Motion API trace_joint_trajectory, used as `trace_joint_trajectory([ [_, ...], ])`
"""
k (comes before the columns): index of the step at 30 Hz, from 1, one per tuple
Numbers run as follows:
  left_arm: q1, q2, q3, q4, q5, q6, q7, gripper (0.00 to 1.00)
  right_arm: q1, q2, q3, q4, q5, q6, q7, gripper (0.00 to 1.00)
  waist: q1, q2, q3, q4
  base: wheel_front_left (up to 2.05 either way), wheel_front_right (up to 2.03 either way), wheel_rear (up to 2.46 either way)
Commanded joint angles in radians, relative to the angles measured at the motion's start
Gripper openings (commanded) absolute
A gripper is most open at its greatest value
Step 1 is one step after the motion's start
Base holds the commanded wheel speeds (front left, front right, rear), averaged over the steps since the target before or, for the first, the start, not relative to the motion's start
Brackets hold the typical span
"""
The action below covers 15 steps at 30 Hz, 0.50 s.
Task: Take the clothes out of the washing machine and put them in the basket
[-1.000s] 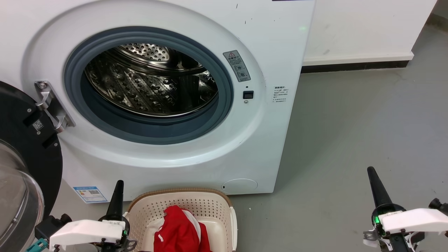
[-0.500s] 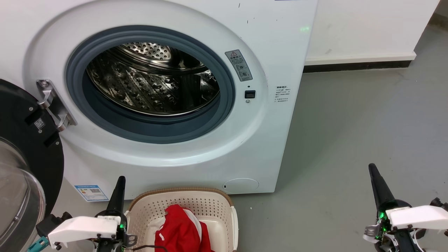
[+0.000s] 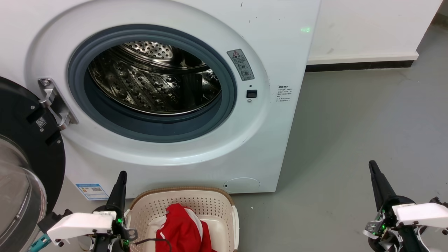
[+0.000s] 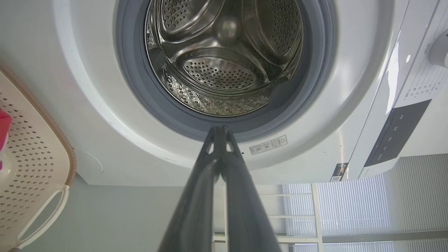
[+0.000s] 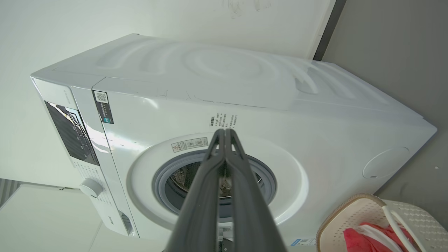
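Note:
The white washing machine (image 3: pixel 273 52) stands with its porthole open, and its steel drum (image 3: pixel 154 80) has no fabric in it. In front of it on the floor sits the cream basket (image 3: pixel 210 204), holding the red clothes (image 3: pixel 182 229) with white trim. My left gripper (image 3: pixel 121 174) is shut and empty, pointing up just left of the basket. At the lower right, over bare floor, my right gripper (image 3: pixel 372 163) is shut and empty too. The left wrist view looks past shut fingertips (image 4: pixel 220 130) into the drum (image 4: pixel 224 59). The right wrist view has the basket (image 5: pixel 341 217) and clothes (image 5: pixel 360 239) at lower right.
The black-framed glass door (image 3: pixel 24 150) hangs open at the far left, close to my left arm. Grey floor (image 3: pixel 350 122) spreads out to the right of the machine. A white wall with a dark skirting strip (image 3: pixel 357 65) runs behind.
The head camera has shifted a little, so the whole picture slid slightly. Both grippers have edged a little up the view and stay shut. The clothes lie in the basket as before.

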Motion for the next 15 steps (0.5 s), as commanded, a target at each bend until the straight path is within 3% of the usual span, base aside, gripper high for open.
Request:
trace_joint_trajectory([
  [1, -0.019, 0.0, 0.004, 0.001, -0.016, -0.005, 0.003, 0.0, -0.017, 0.001, -0.005, 0.001, 0.018, 0.0, 0.005, 0.0, 0.0, 0.0, 0.0, 0.0, 0.0, 0.0, 0.0],
  [15, -0.036, 0.0, 0.008, 0.013, -0.12, -0.009, 0.03, 0.0, -0.031, 0.005, -0.016, 0.014, 0.126, 0.0, 0.035, 0.0, 0.0, 0.0, 0.003, 0.006, 0.0, 0.0, 0.0],
])
